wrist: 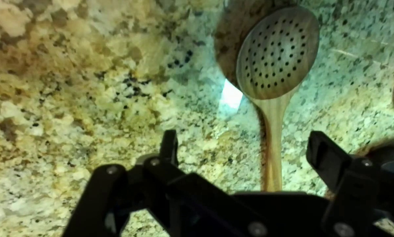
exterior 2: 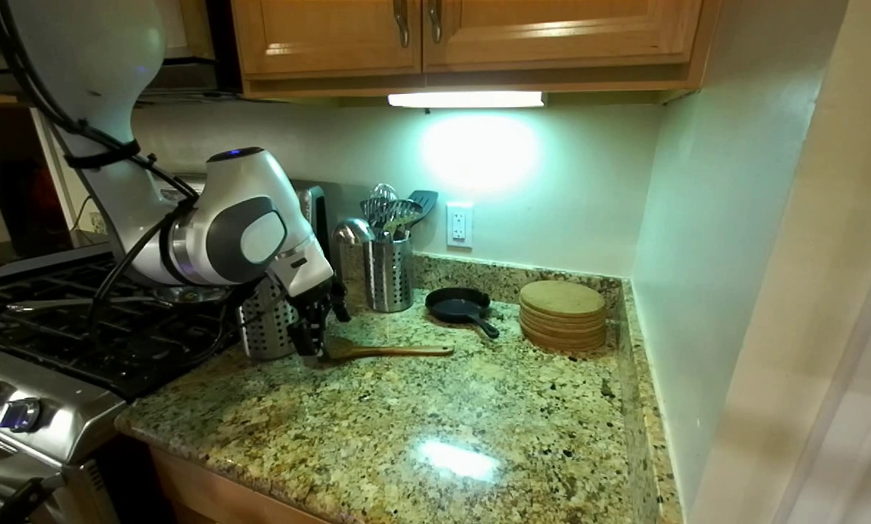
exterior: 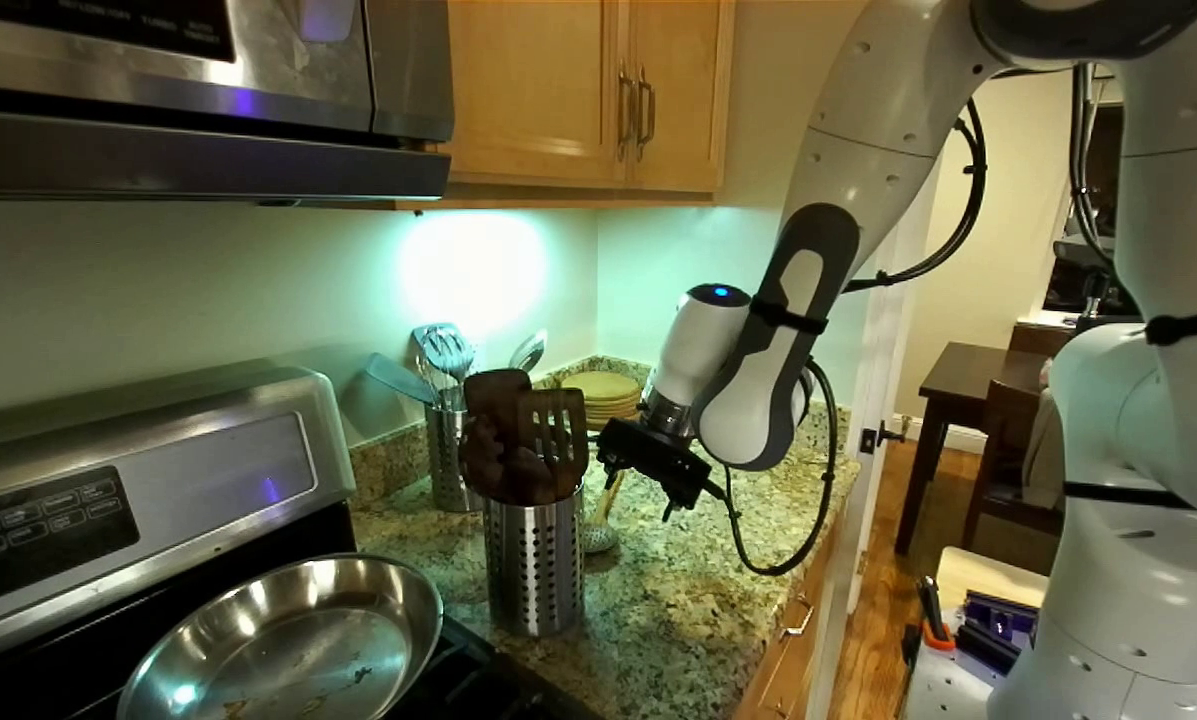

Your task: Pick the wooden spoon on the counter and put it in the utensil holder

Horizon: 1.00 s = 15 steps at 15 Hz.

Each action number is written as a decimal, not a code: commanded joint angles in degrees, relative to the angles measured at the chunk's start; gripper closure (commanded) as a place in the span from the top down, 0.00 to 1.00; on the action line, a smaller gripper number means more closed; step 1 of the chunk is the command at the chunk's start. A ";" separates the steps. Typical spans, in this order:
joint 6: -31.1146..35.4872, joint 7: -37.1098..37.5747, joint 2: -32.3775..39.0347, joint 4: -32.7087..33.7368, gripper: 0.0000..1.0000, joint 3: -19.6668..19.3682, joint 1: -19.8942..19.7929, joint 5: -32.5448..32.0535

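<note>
near the counter's (exterior 2: pixel 420 415) stove-side edge, can see the wooden spoon (wrist: pixel 273 105) lying just beside the utensil holder (exterior: pixel 535 570) and pointing handle-first toward the opposite edge. above, can see the tool (wrist: pixel 244 144) spread wide apart, astride the handle (wrist: pixel 272 164) in the wrist view. can read "turbo" and "auto" on the panel (exterior: pixel 108 32) over the stove (exterior: pixel 218 470); cannot make out the stove's lettering.

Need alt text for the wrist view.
A brown wooden spoon with an oval, perforated bowl lies on a speckled tan-and-grey granite counter. Its handle appears, ungripped, between the open jaws of a black two-fingered end effector along the bottom.
</note>
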 commanded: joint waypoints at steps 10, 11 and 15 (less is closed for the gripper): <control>9.82 -2.26 9.89 3.42 1.00 40.50 -40.78 -7.54; 9.63 -3.14 12.22 4.75 1.00 43.50 -45.11 -9.91; 5.44 -6.02 17.54 8.99 1.00 49.55 -56.57 -16.23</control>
